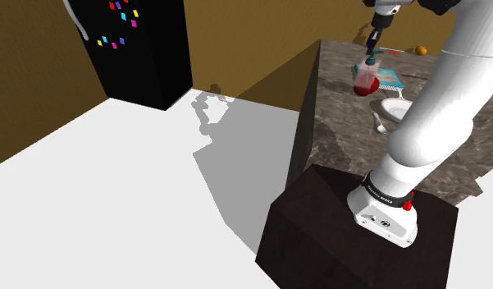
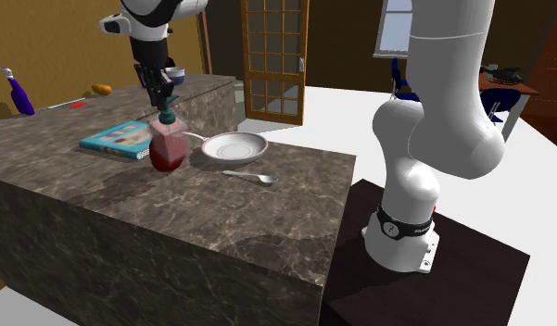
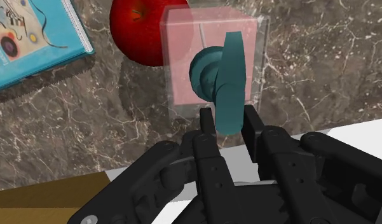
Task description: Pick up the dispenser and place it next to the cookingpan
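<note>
The pincer (image 3: 227, 122) points down at the marble counter (image 2: 72, 190), its two black fingers (image 3: 207, 122) pinching the teal pump head of the dispenser (image 3: 211, 60) from either side. The dispenser hangs straight below the fingertips, a clear square bottle with pink inside, upright. Whether its base rests on the counter or is raised off it cannot be told. A red apple (image 3: 135, 32) lies just beside the bottle under the pincer, and the two overlap in the wrist view. In the second exterior view, a blue book (image 2: 119, 139) lies flat on the counter below the pincer (image 2: 165, 100) and a little to its left. The white cookingpan (image 2: 237, 146) sits lower and to the right of the pincer, its handle pointing back toward the dispenser (image 2: 167, 137). A spoon (image 2: 253, 176) lies near the pan, farther from the pincer.
</note>
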`<state>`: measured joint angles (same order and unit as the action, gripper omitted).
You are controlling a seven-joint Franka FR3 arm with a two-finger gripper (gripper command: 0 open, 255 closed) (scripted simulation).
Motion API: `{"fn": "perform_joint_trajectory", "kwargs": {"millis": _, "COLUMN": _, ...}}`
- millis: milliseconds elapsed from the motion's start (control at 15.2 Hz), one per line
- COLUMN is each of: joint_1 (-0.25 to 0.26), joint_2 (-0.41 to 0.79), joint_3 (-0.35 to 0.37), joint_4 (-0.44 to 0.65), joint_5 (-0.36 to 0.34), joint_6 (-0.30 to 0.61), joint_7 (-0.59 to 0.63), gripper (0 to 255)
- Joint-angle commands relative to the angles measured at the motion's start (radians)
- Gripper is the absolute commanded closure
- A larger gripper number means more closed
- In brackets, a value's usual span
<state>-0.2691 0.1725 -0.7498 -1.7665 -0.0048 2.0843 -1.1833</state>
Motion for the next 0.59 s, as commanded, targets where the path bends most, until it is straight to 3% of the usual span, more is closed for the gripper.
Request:
{"fn": "perform_joint_trajectory", "kwargs": {"millis": 0, "joint_1": -0.001, "joint_2": 0.005, "joint_3": 0.001, "joint_4": -0.020, "joint_5": 0.003, "joint_6": 0.024, "joint_7": 0.000, "gripper": 255}}
{"fn": "perform_joint_trajectory", "kwargs": {"millis": 528, "joint_1": -0.008, "joint_2": 0.036, "joint_3": 0.008, "joint_4": -0.097, "joint_5": 0.027, "joint_6": 0.125, "joint_7": -0.007, "gripper": 255}}
